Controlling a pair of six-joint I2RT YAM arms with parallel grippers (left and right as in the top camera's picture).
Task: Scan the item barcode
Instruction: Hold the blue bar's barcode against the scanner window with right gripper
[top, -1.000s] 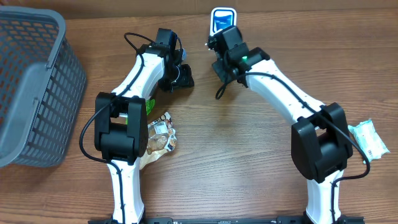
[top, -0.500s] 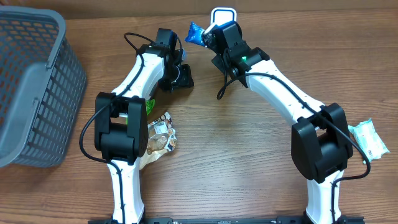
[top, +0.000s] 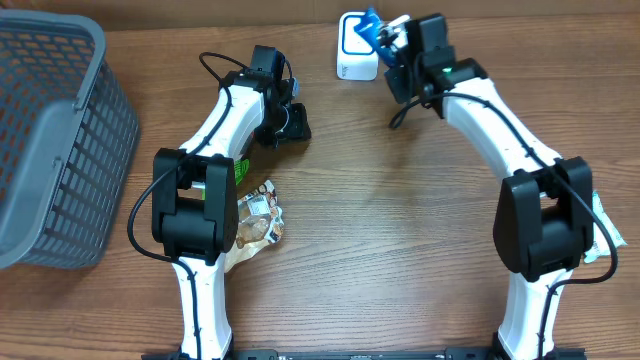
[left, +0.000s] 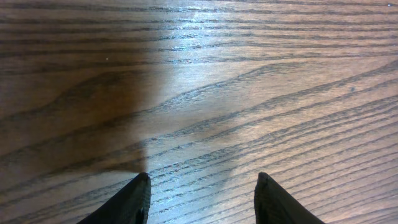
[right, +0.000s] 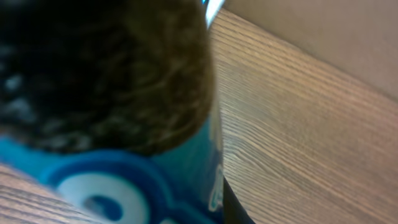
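right tool (top: 396, 33) clamps blue packet (top: 372, 26), pointing left over scanner (top: 351, 62) | left tool (left: 202, 182) parted

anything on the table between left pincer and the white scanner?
No. Overhead shows only bare table between the left pincer and the white scanner; the blue packet is in the right pincer.

Blue packet (top: 373, 28) hangs, seemingly tilted, over white scanner (top: 354, 68).
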